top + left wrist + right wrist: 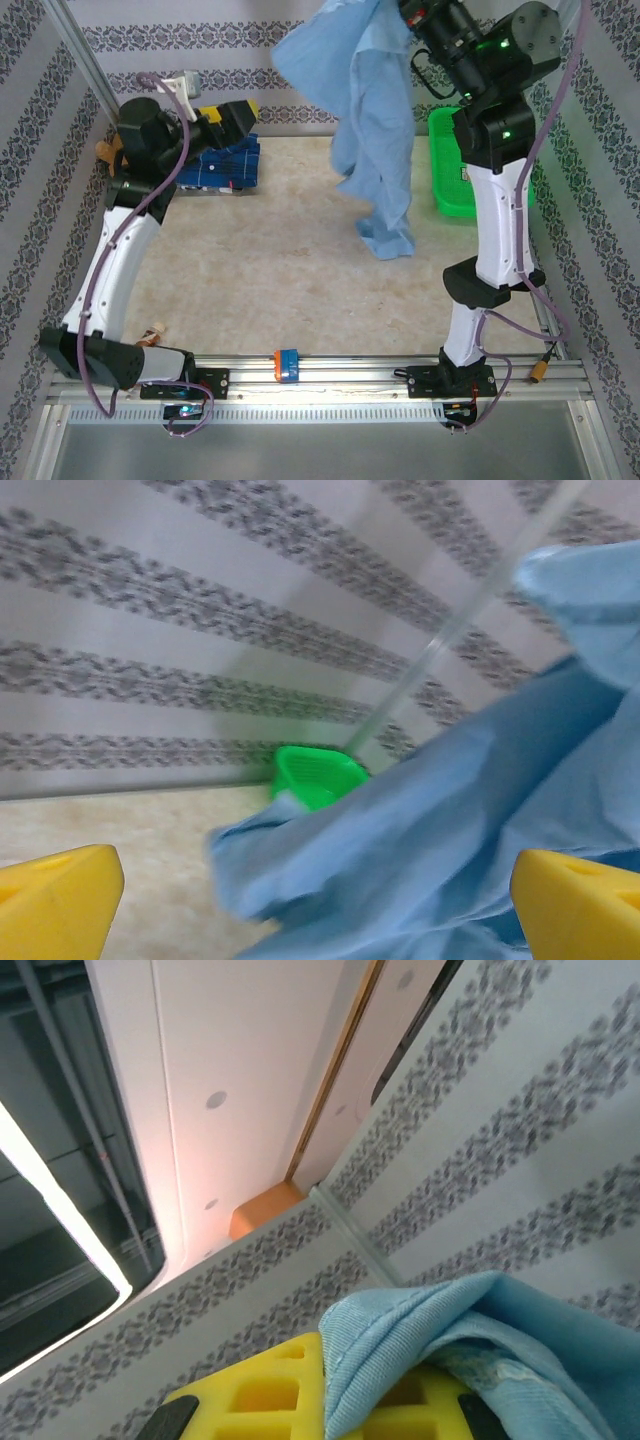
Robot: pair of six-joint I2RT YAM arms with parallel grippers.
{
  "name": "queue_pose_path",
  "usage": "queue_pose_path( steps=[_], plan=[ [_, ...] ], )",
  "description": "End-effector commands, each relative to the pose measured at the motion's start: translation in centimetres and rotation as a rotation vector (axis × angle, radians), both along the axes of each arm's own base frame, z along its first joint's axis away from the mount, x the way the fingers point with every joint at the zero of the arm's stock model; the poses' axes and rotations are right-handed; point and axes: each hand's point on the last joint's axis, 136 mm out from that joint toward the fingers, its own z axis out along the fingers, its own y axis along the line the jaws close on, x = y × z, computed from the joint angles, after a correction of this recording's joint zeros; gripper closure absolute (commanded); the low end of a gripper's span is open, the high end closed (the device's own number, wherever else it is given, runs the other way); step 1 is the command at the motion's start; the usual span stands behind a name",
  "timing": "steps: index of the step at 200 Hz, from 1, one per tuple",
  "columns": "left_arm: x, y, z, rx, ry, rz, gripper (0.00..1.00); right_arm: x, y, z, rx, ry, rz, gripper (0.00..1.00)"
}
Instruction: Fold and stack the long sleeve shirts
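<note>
Above the table point(280, 280), the light blue shirt point(375, 130) hangs bunched from the right gripper point(350, 1400), which is clamped on one edge. A thin pinch could slip, or the hem could snag the green basket point(450, 170). The plaid shirt point(225, 165) lies far left by the left gripper point(320, 920), whose jaws are spread and empty.

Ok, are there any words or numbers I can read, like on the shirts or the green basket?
None can be read.
The light blue shirt, the dark blue plaid shirt and the green basket show no lettering.
The wallpaper has only a pattern.
The small blue and orange block is too small to tell.
</note>
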Motion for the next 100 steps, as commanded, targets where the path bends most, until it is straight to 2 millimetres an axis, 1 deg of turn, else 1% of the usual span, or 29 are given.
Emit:
queue_pose_path(
  steps=[1, 7, 19, 24, 31, 57, 75, 89, 100],
  plan=[
    [-3.6, -1.6, 2.7, -0.076, -0.13, -0.149, 0.01, -0.5, 1.6, -0.7, -0.023, 0.022, 0.058, 1.0],
    [-4.3, -1.7, 3.1, -0.098, -0.153, -0.162, 0.01, 0.2, 2.1, -1.7, -0.046, 0.054, 0.061, 1.0],
    [-5.8, -1.8, 4.3, -0.142, -0.207, -0.199, 0.01, 1.0, 2.5, -2.7, -0.056, 0.09, 0.067, 1.0],
    [-6.3, -1.9, 4.7, -0.158, -0.225, -0.213, 0.01, 1.6, 2.7, -3.5, -0.064, 0.114, 0.078, 1.0],
    [-6.9, -1.9, 4.9, -0.173, -0.245, -0.23, 0.01, 2.0, 2.9, -4.1, -0.071, 0.132, 0.087, 1.0],
    [-7.7, -2.0, 4.0, -0.208, -0.243, -0.251, 0.01, 3.1, 3.7, -5.7, -0.098, 0.18, 0.119, 1.0],
    [-8.6, -2.9, 4.1, -0.237, -0.263, -0.317, 0.01, 4.1, 3.9, -7.1, -0.125, 0.218, 0.135, 1.0],
    [-8.8, -3.4, 3.2, -0.231, -0.231, -0.34, 0.01, 5.3, 3.6, -8.5, -0.132, 0.264, 0.137, 1.0],
    [-8.7, -3.4, 2.1, -0.224, -0.201, -0.329, 0.01, 6.2, 3.5, -9.6, -0.135, 0.304, 0.143, 1.0]
  ],
)
